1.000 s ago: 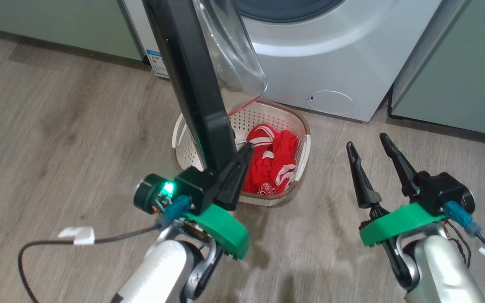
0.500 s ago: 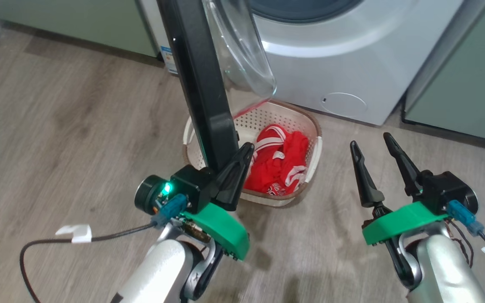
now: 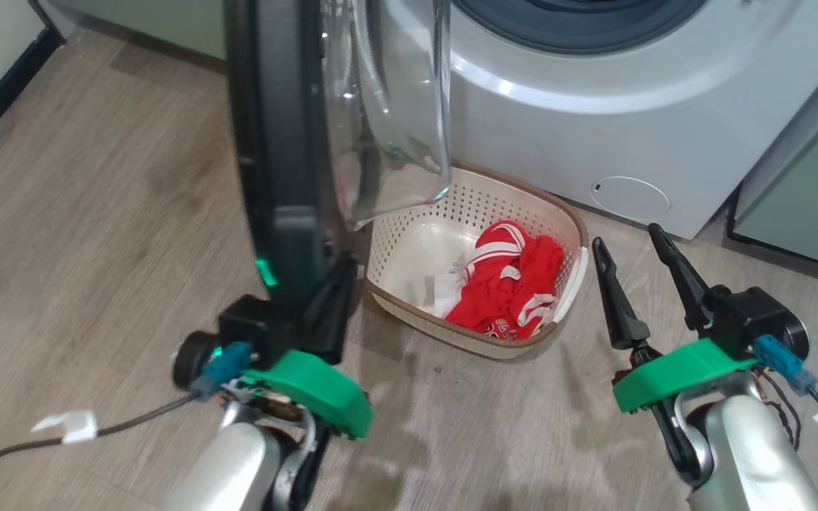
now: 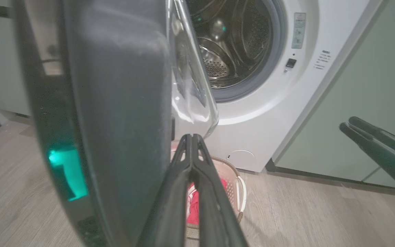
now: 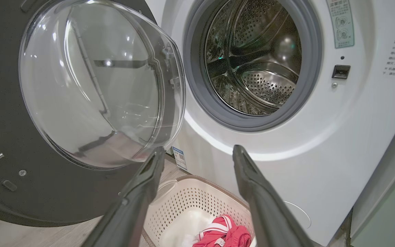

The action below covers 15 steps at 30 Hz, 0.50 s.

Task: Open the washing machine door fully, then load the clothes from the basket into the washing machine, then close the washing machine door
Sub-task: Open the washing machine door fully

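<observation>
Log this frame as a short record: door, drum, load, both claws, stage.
door: washing machine door swung open, clear of the drum mouth
drum: steel drum of the washing machine, no fabric in the visible part
load: red clothes lying in the basket on the floor before the machine
left: left claw shut, nothing between its fingers, beside the door's lower edge
right: right claw open, empty, right of the basket
stage: door open, loading not begun
</observation>
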Tool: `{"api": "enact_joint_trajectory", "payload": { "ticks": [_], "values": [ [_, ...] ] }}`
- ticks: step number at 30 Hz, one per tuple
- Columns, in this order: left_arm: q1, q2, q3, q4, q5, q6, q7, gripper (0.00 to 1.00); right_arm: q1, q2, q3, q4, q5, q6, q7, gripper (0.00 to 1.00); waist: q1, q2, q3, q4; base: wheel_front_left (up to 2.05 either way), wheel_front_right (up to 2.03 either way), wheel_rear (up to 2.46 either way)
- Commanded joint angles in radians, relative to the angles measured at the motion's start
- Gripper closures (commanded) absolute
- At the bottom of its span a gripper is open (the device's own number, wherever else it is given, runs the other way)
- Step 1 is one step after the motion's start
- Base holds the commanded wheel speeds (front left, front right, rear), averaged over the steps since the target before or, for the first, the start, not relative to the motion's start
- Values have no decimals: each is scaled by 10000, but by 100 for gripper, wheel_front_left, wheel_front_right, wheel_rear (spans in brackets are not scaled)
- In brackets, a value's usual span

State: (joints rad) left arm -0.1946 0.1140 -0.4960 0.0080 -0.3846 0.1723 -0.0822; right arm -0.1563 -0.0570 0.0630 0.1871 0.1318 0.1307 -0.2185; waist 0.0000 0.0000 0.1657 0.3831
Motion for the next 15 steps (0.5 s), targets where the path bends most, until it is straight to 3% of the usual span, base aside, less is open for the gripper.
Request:
{"api": "enact_joint_trajectory", "payload": {
  "ticks": [1, 15],
  "values": [
    [-167, 201, 555, -300, -94, 135, -123, 100, -334, 68, 245, -354, -41, 0, 24, 0, 0, 0, -7, 49, 0, 0, 0],
    [-383, 1214, 2876, 376, -1278, 350, -674, 100, -499, 68, 338, -512, -121, 0, 193, 0, 0, 0, 321, -16, 0, 0, 0]
  ]
}}
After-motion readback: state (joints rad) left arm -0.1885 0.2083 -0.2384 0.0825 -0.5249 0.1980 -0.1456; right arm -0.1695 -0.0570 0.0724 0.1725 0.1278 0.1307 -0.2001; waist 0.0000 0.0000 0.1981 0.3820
